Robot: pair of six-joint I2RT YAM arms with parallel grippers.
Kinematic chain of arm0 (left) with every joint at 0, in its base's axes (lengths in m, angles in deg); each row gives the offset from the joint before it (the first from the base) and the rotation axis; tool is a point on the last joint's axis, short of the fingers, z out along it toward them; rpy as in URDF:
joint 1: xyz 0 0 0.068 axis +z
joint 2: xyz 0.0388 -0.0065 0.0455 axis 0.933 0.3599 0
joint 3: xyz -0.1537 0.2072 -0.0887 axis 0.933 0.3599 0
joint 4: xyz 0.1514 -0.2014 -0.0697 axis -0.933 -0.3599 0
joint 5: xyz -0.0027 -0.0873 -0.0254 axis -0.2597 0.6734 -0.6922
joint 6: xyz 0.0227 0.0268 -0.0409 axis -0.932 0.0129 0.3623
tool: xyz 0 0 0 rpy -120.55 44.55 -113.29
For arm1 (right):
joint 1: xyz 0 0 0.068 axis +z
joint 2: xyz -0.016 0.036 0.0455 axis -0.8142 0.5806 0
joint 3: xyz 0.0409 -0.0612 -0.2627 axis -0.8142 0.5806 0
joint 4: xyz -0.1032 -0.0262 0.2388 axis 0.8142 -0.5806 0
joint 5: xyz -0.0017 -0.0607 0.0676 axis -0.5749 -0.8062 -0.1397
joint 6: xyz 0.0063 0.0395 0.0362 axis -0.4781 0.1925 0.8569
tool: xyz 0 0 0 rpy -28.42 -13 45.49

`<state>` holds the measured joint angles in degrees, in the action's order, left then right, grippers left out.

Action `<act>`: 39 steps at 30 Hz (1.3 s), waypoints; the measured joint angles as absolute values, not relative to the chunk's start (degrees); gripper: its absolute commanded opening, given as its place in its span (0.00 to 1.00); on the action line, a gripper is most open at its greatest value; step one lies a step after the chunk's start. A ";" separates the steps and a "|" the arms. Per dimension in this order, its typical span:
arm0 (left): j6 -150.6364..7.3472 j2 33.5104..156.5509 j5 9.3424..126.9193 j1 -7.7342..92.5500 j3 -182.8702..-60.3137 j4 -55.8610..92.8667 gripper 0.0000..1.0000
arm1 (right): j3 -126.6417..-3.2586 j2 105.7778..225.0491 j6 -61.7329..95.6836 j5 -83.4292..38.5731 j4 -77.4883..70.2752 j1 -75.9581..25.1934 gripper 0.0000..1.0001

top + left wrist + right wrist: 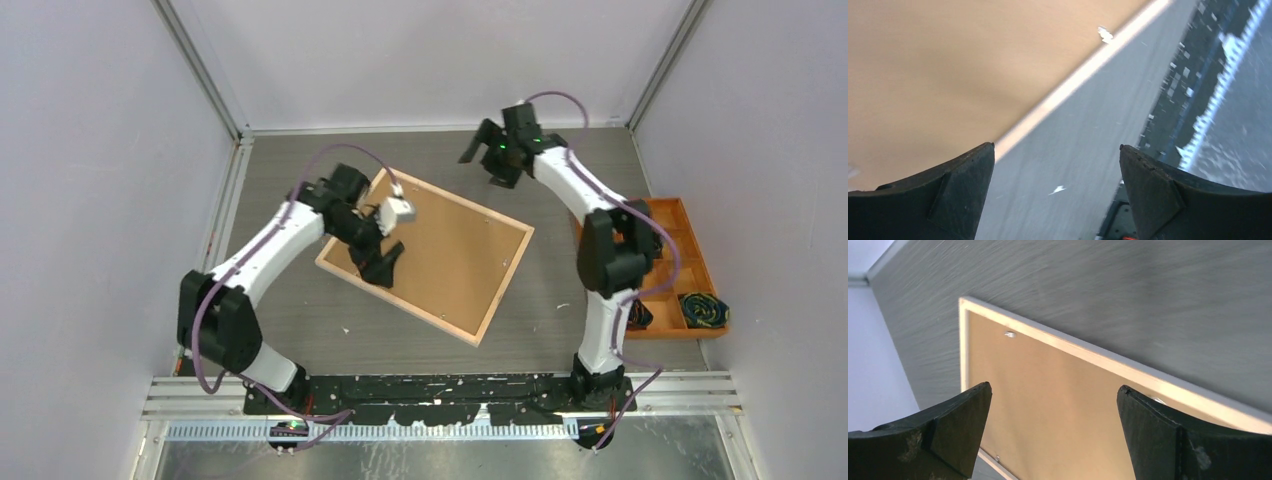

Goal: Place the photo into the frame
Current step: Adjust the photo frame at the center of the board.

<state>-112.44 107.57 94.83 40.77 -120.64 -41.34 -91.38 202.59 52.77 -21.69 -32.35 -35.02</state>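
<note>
The frame (507, 283) lies back-up and askew on the grey table, its light wood rim around a plain brown backing board (455, 250). The photo is hidden. My left gripper (385, 265) hovers over the frame's near-left edge, open with nothing between the fingers. In the left wrist view, the gripper (1057, 150) spans the wood rim (1083, 72) and bare table. My right gripper (487, 160) hangs open above the table behind the frame's far corner. In its own view, the gripper (1054, 387) looks down on the board (1038, 370) and rim (1108, 360).
An orange compartment tray (690, 240) stands at the right edge, with dark coiled items (703, 310) in its near cells. White walls close the table on three sides. A black rail (450, 410) runs along the near edge. Small metal tabs (1009, 334) sit inside the rim.
</note>
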 measured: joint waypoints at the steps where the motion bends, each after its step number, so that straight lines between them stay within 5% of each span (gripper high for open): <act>1: -113.20 106.43 95.35 44.24 -122.46 -41.42 0.95 | -87.05 198.13 52.46 -22.91 -31.98 -36.97 1.00; 5: -114.14 108.24 94.79 58.01 -129.19 -40.07 0.68 | -72.32 182.87 52.62 -26.56 -31.92 -38.72 1.00; 13: -111.17 129.77 92.01 77.18 -139.00 -31.87 0.45 | -43.29 159.62 57.19 -27.35 -32.18 -36.34 1.00; 22: -110.67 135.21 87.55 75.54 -132.91 -26.67 0.43 | -27.73 157.00 63.33 -23.22 -26.45 -37.08 1.00; 39: -129.44 126.28 88.73 69.92 -119.66 -32.18 0.42 | -40.91 177.96 60.55 -17.77 -17.91 -45.67 1.00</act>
